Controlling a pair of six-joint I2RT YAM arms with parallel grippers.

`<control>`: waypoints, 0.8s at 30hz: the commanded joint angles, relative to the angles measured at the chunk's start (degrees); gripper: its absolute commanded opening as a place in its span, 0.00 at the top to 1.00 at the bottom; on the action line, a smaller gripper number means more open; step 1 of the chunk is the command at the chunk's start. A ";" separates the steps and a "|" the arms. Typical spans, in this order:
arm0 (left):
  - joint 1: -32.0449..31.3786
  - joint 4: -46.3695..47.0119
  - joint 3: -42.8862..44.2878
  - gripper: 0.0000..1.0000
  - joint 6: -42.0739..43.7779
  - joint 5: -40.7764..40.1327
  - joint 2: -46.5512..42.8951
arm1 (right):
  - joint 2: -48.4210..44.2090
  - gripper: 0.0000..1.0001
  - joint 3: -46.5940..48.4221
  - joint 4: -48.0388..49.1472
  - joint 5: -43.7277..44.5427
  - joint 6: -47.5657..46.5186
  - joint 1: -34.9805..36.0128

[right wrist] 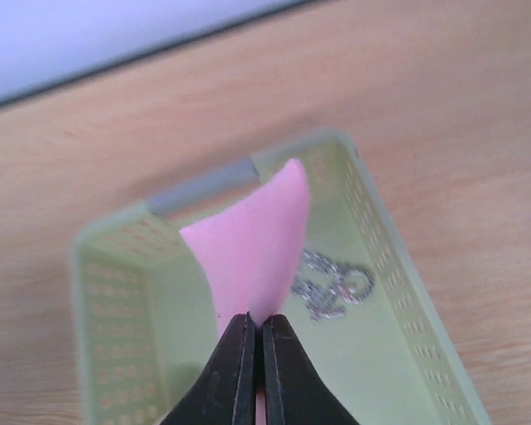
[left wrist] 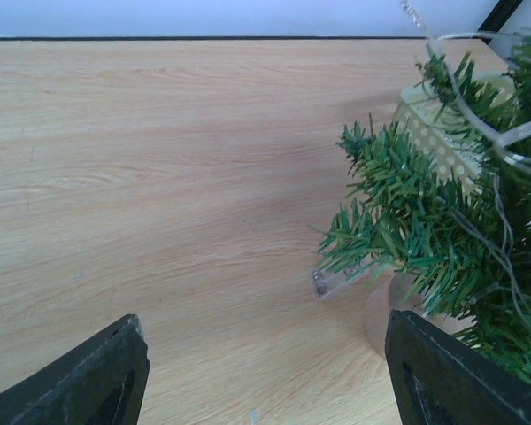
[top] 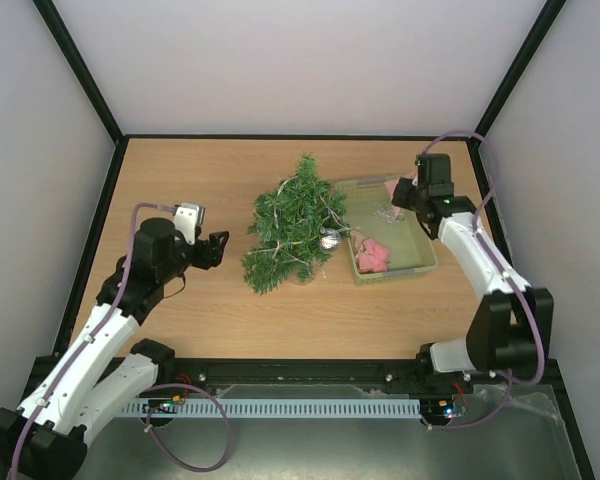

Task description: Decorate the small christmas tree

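The small christmas tree (top: pixel 295 225) stands mid-table, dark green, with a clear light string and a silver ornament (top: pixel 329 240) on it; its branches (left wrist: pixel 442 230) fill the right of the left wrist view. My left gripper (top: pixel 218 250) hovers left of the tree, open, with bare wood between its fingers (left wrist: pixel 97 376). My right gripper (top: pixel 404 192) hangs over the far end of the pale green basket (top: pixel 425 262), shut on a thin pink ornament (right wrist: pixel 252 243) that sticks up from its closed tips. A silver glitter ornament (right wrist: pixel 332 288) lies on the basket floor.
More pink and tan pieces (top: pixel 372 255) lie in the basket's near half. The tree's small pot (left wrist: pixel 380 314) and a clear plastic light-string end (left wrist: pixel 329 280) rest on the wood. Dark enclosure rails border the table.
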 commanded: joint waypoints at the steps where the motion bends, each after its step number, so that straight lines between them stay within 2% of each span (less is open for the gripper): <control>1: -0.18 -1.42 5.20 0.26 -3.36 0.87 0.73 | -8.44 0.98 4.53 -2.23 -4.42 -0.41 0.99; 7: -0.18 -4.62 14.27 0.30 -5.38 6.10 2.95 | -19.53 0.98 8.93 1.52 -4.46 -1.50 5.76; 9: -0.18 -4.07 16.32 0.31 -4.20 10.75 3.12 | -21.25 0.98 10.30 3.93 -8.25 -3.14 7.50; 11: -0.20 -3.19 18.09 0.31 -1.80 18.82 3.09 | -22.37 0.98 11.42 6.46 -14.47 -3.32 8.98; 15: -0.20 -1.33 21.60 0.34 0.34 30.25 3.66 | -24.55 0.98 11.98 13.18 -22.26 1.18 11.57; 19: -0.27 -3.25 29.08 0.37 0.25 32.25 6.09 | -23.30 0.98 16.46 11.64 -29.37 -0.44 15.47; 24: -0.27 -1.23 34.74 0.38 -1.28 39.61 7.29 | -24.03 0.98 14.28 15.23 -37.61 -1.01 20.69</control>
